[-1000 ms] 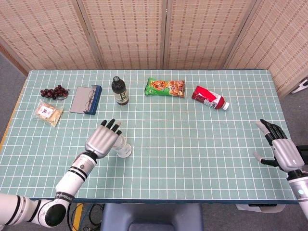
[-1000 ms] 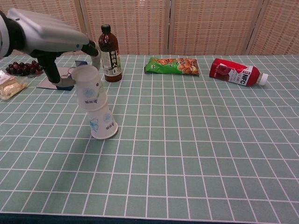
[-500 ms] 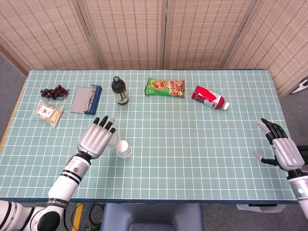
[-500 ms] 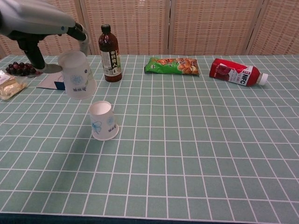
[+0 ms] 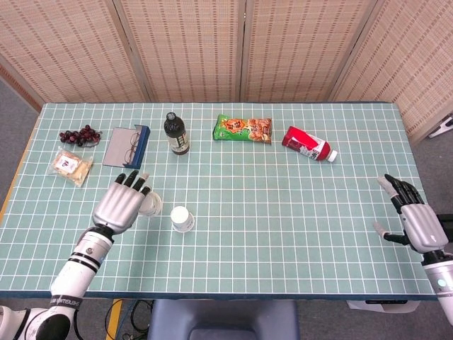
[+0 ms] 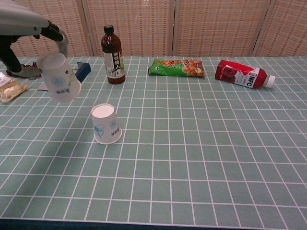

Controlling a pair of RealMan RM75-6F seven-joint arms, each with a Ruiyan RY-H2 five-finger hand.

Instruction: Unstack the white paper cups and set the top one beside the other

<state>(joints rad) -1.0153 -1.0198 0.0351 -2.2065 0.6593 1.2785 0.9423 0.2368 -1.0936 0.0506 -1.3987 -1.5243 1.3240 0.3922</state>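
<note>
One white paper cup (image 5: pixel 182 219) (image 6: pixel 106 124) stands upside down on the green mat, left of centre. My left hand (image 5: pixel 120 202) (image 6: pixel 29 28) holds the other white cup (image 6: pixel 58 77) (image 5: pixel 150 205) in the air, upside down and a little tilted, to the left of the standing cup. The two cups are apart. At the table's right edge my right hand (image 5: pixel 413 219) hangs with its fingers spread and nothing in it; the chest view does not show it.
Along the back stand a dark bottle (image 5: pixel 176 134) (image 6: pixel 112 54), a green snack bag (image 5: pixel 243 129), a red bottle lying down (image 5: pixel 308 144), a glasses case (image 5: pixel 127 146), grapes (image 5: pixel 78 135) and a small packet (image 5: pixel 71 166).
My left hand lifted the top cup off the lower one and carried it left. The lower cup stayed standing. The right hand has not moved.
</note>
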